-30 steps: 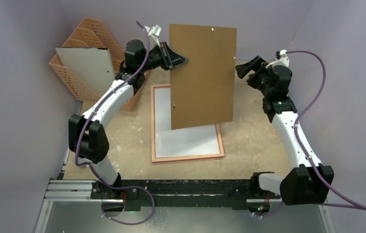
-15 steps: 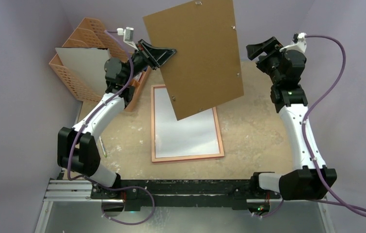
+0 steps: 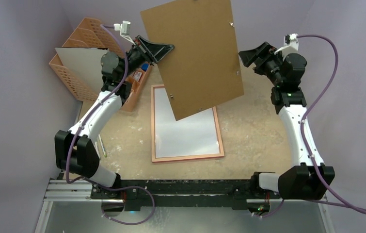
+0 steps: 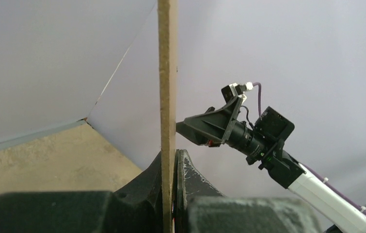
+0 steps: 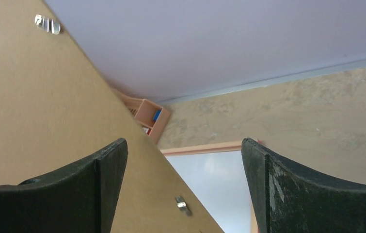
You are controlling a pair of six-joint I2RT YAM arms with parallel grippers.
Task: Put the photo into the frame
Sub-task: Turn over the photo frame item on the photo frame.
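Table (image 3: 258,131): sandy top. Your frame lies flat near its middle.
Board (image 3: 195,53): plain brown, in the air over the frame's far end. You see it tilted, its low corner above the frame's inside. Small metal clips show on its face.
Frame (image 3: 188,157): salmon border up, long sides running away from you. Its inside looks pale white.
Organiser (image 3: 67,80): orange lattice, just past the frame's far-left corner.
Sheet (image 3: 86,68): pale grey-white, standing upright in the organiser, on the side away from the frame.
Photo: you cannot tell where it is. Only pale faces show, one inside the frame and one in the organiser.
Left gripper (image 3: 170,47): above and left of the frame's far end, clamped tight on the board's left edge. Your left wrist view shows the board edge-on between the fingers.
Right gripper (image 3: 246,57): above and right of the frame's far end, spread wide and holding nothing, just beside the board's right edge.
Small things (image 3: 139,74): red and blue, in the organiser compartment nearest the frame. Too small to name.
Pen (image 3: 102,145): on the table, left of the frame.
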